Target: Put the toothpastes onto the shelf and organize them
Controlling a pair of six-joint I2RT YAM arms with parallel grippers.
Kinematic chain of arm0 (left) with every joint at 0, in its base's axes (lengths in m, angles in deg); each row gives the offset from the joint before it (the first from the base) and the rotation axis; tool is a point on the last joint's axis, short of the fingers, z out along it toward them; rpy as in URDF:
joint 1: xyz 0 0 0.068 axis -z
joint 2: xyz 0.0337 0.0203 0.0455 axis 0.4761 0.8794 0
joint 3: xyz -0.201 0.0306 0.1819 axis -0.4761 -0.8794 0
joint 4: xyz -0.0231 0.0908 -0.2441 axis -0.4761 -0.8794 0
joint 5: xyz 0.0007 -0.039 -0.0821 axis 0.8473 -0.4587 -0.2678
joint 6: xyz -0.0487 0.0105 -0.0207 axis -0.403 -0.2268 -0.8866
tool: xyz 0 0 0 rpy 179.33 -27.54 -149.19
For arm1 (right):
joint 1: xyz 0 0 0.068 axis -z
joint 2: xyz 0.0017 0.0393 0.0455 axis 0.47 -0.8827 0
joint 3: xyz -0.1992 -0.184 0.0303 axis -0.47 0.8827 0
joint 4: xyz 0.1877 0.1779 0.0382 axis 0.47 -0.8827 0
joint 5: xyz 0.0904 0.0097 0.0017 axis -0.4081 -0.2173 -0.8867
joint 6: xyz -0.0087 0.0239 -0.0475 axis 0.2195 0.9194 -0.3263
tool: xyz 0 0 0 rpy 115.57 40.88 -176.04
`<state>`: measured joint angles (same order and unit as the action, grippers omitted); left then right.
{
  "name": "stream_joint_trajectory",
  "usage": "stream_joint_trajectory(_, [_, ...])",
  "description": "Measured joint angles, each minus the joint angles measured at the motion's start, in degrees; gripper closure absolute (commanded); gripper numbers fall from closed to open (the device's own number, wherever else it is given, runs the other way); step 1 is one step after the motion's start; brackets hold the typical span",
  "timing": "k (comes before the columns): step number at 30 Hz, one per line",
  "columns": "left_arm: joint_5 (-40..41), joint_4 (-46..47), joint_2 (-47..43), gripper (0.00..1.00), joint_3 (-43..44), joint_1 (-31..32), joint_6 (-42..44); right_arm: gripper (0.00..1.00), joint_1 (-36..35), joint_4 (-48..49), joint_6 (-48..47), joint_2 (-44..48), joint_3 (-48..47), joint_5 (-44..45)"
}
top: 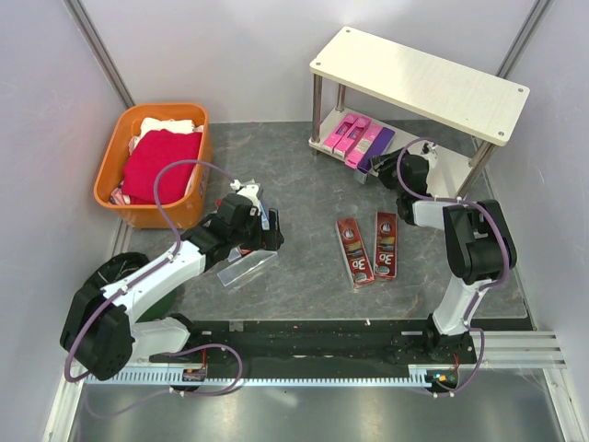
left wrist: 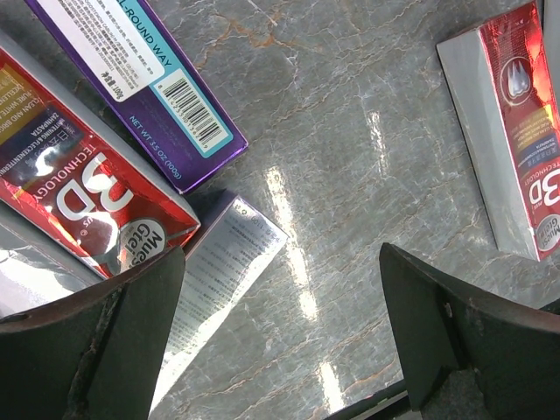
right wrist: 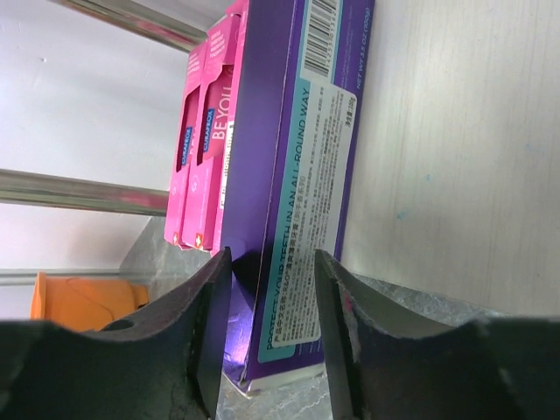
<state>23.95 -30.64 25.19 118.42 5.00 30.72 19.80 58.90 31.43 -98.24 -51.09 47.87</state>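
The shelf (top: 423, 83) stands at the back right. Three pink toothpaste cartons (top: 345, 135) and a purple one (top: 373, 145) lie side by side on its lower board (right wrist: 437, 131). My right gripper (top: 385, 168) (right wrist: 273, 262) is shut on the near end of that purple carton (right wrist: 297, 175), next to the pink ones (right wrist: 206, 149). Two dark red cartons (top: 354, 250) (top: 386, 244) lie mid-table. My left gripper (top: 267, 235) (left wrist: 280, 289) is open and empty, just above the table. Beside it lie a purple carton (left wrist: 140, 70), a dark red one (left wrist: 70, 184) and a silver-grey one (left wrist: 219, 271) (top: 247, 267).
An orange basket (top: 189, 207) with red and white folded cloths (top: 161, 166) stands at the back left, close behind the left arm. The shelf's metal legs (top: 317, 115) stand by the pink cartons. A dark red carton (left wrist: 525, 131) lies to the right of the left gripper.
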Motion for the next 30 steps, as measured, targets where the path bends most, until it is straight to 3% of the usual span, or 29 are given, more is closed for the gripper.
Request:
stream_joint_trajectory(12, [0.0, 0.02, 0.0, 0.01, 0.0, 0.0, 0.0, 0.54, 0.0, -0.15, -0.48, -3.98, -4.85, 1.29])
stream_joint_trajectory(16, [0.0, 0.02, -0.02, 0.01, 0.0, 0.0, 0.0, 0.51, 0.02, -0.22, -0.81, -4.0, -5.03, 2.21])
stream_joint_trajectory(19, [0.0, 0.02, -0.02, 0.0, 0.0, 0.0, 0.0, 0.42, 0.11, -0.44, -1.36, -3.96, -5.01, 2.29])
stream_joint_trajectory(22, [0.04, 0.02, -0.02, 0.0, -0.02, 0.0, -0.02, 0.24, 0.24, -1.14, -1.81, -3.17, -4.33, 2.23])
stream_joint_trajectory(23, [0.04, 0.02, -0.02, 0.0, 0.0, 0.0, -0.02, 0.14, 0.24, -1.6, -1.97, -2.38, -3.63, 2.19])
stream_joint_trajectory(26, [0.15, 0.0, -0.09, 0.0, 0.0, 0.0, -0.02, 0.04, 0.24, -2.67, -2.86, 1.38, -0.96, 1.92])
stream_joint_trajectory(30, [0.52, -0.07, -0.85, 0.0, 0.0, 0.0, -0.02, 0.02, 0.24, -4.13, -3.91, 7.1, 1.77, 1.55])
